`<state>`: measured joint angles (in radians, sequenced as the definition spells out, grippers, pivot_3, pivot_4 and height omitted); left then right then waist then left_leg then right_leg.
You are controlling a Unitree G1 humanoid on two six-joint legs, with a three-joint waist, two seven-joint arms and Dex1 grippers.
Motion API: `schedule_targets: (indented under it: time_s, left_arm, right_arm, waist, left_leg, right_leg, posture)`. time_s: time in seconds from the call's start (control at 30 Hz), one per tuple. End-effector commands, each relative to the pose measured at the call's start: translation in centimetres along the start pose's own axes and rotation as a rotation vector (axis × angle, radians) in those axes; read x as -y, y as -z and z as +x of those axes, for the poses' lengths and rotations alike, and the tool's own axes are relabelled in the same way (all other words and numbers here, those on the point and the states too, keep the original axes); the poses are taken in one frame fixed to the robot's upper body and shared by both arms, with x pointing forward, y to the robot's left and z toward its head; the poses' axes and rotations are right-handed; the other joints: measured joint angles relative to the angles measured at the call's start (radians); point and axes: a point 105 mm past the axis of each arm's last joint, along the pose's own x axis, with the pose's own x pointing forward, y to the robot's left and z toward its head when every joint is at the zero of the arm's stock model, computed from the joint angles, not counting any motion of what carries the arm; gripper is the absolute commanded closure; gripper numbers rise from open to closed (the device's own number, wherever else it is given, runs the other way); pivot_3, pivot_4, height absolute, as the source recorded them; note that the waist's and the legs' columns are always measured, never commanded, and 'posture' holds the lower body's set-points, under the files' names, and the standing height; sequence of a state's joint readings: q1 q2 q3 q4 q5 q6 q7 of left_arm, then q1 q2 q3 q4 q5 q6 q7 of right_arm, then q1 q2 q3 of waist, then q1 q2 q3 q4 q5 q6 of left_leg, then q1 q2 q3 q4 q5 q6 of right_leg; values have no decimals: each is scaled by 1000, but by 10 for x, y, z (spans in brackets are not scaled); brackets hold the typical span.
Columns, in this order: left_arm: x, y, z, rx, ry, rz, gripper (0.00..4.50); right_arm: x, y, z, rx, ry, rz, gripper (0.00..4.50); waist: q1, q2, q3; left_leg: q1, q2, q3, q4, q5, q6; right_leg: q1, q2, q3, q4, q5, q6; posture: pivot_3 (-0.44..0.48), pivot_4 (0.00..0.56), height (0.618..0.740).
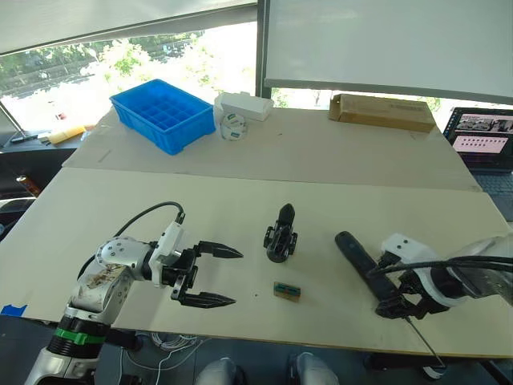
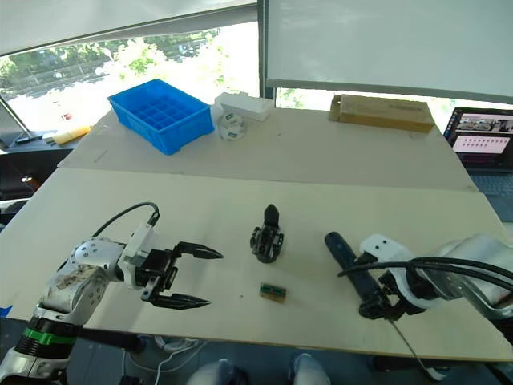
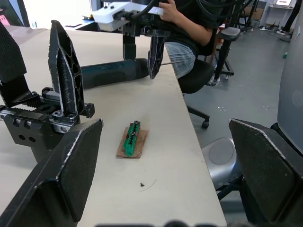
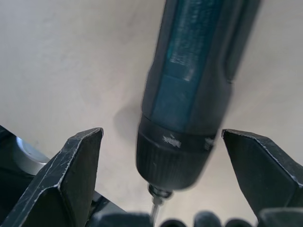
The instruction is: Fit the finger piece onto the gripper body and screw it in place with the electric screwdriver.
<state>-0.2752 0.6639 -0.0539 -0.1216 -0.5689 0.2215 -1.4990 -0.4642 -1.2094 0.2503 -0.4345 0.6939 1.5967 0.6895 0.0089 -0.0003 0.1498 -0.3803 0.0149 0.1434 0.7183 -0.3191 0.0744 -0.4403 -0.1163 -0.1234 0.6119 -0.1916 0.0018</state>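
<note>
Nearest to the camera are the two grippers at the front edge of the table (image 1: 96,208). On the right side, the right gripper (image 1: 398,298) has its fingers spread, one on each side of the electric screwdriver (image 1: 361,258), near its bit end. In the right wrist view the fingertips (image 4: 78,163) stand clearly apart from the tool's body, so it is bracketed but not yet gripped. The screwdriver lies flat on the table, and its thin bit points over the front edge.

The left gripper (image 1: 210,276) is also released and empty. Its two fingers are wide apart and point toward the middle of the table.

Between the two grippers stands the gripper body (image 1: 280,235), upright, with two fingers sticking up. Just in front of it lies a small tan-and-green block (image 1: 287,291). I cannot tell with certainty where the loose finger piece is, or whether it is already fitted.

In my judgement the task is at its beginning: the screwdriver is not lifted, nothing is held, and the screwing is left to do.
</note>
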Motion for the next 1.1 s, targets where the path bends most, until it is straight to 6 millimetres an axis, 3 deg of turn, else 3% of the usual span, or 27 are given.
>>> schedule_targets:
  time_s: [0.03, 0.2, 0.47, 0.63, 0.73, 0.8, 0.9, 1.0, 1.1]
  left_arm:
    - [1, -8, 2, 6, 1, 44, 0]
    - [2, -8, 3, 6, -6, 46, 0]
    - [4, -6, 6, 3, -7, 42, 0]
    - [5, -3, 8, 10, 2, 29, 0]
    - [3, -2, 8, 21, -7, 21, 0]
    - [3, 0, 9, 24, -9, 13, 0]
    - [1, 6, 8, 30, -18, -3, 0]
    - [-8, 6, 3, 72, -66, -58, 0]
    - [-10, 17, -5, 11, -56, -19, 0]
  right_arm:
    - [9, -3, 0, 0, 52, 4, 59]
    - [16, -8, 3, 18, 78, 7, 59]
    - [23, 6, 2, -15, 81, -51, 2576]
    - [34, 6, -14, 135, 83, -31, 2608]
    - [43, 6, -40, 301, 87, 56, 2608]
    - [39, 1, -68, 511, 12, 113, 2608]
    - [27, -13, -127, 1016, -92, 85, 2609]
    - [18, -9, -140, 1137, 0, 54, 2609]
    - [-20, -20, -143, 1271, 28, -181, 2609]
  waist:
    - [0, 0, 0]
    - [-3, 0, 0]
    - [-3, 0, 0]
    - [7, -1, 0]
    - [10, 0, 0]
    - [10, 0, 0]
    - [2, 0, 0]
    - [3, 0, 0]
    - [3, -2, 0]
  left_leg:
    - [0, 0, 0, 0, 0, 0]
    - [0, 0, 0, 1, 0, 0]
    - [0, 0, 0, 2, 0, 0]
    - [-1, 0, -1, 2, 0, 0]
    - [-3, 0, 0, 3, 0, 0]
    - [-3, 0, 0, 3, 0, 0]
    - [-2, 1, 0, 3, 0, 0]
    - [2, 1, 0, 1, 0, 0]
    - [3, 1, 0, 0, 0, 0]
  right_leg:
    - [0, 0, 0, 0, 0, 0]
    - [1, 0, 0, 0, 0, 0]
    - [1, 0, -1, 0, 0, 1]
    - [1, 0, -2, -1, 0, 1]
    - [1, 0, -2, 0, 1, 2]
    - [1, 1, -2, 0, 1, 3]
    - [1, 4, -3, 0, 1, 3]
    - [3, 4, -2, 0, 1, 2]
    - [3, 4, 0, 0, 0, 2]
  posture:
    - [0, 150, 740]
    - [0, 150, 740]
    - [0, 150, 740]
    - [0, 150, 740]
    - [0, 150, 740]
    - [0, 150, 740]
    - [0, 150, 740]
    - [0, 150, 740]
    - [0, 150, 740]
